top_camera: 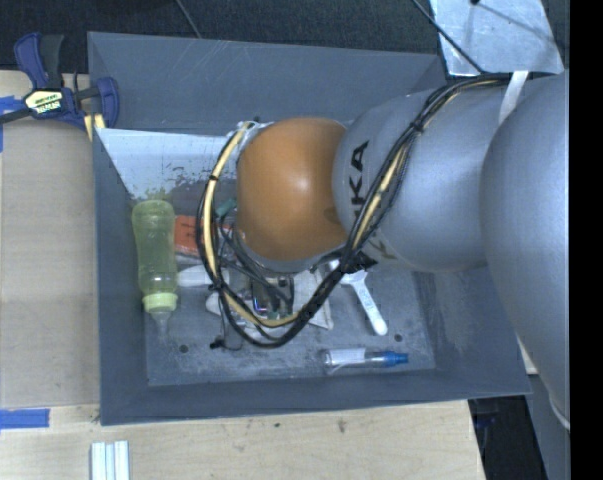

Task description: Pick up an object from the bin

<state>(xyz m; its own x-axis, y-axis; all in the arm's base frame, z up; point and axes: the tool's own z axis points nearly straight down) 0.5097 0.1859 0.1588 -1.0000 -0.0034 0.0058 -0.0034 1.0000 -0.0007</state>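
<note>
My orange cover and cables hide most of my hand, low over the middle of the bin; apart or together, I cannot tell, nor what lies under it beyond white scraps poking out. Readable: "KA" on my arm. Nearest things: a pale green bottle lying at the left, a half-hidden orange-red piece beside it, a white stick, and a blue-tipped syringe along the near wall.
</note>
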